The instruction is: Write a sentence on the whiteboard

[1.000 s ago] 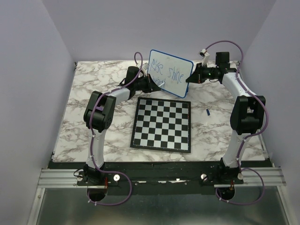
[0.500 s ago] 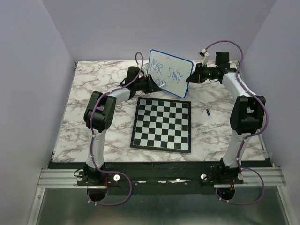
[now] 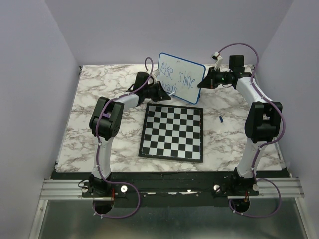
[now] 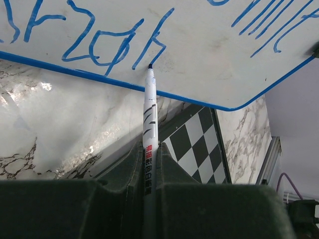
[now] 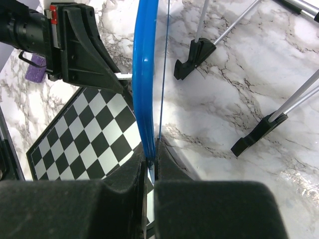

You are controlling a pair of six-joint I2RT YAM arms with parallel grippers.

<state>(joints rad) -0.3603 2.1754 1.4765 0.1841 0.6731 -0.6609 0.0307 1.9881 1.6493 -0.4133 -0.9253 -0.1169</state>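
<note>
The whiteboard (image 3: 187, 85) stands tilted at the back of the table, its blue rim (image 5: 144, 74) seen edge-on in the right wrist view. My right gripper (image 3: 201, 82) is shut on the board's right edge. The sentence (image 3: 177, 77) is blue handwriting in two lines; its lower word (image 4: 89, 42) runs across the upper left of the left wrist view. My left gripper (image 3: 167, 91) is shut on a white marker (image 4: 149, 124). The marker's tip touches the board just after the lower word's last stroke.
A black-and-white chessboard (image 3: 172, 132) lies flat in front of the whiteboard. A small blue marker cap (image 3: 221, 119) lies right of it. Black feet on thin metal legs (image 5: 197, 52) stand behind the board. Walls close in on both sides.
My left gripper with the marker has shifted slightly right along the board's lower edge. The whiteboard and my right arm have stayed put.
</note>
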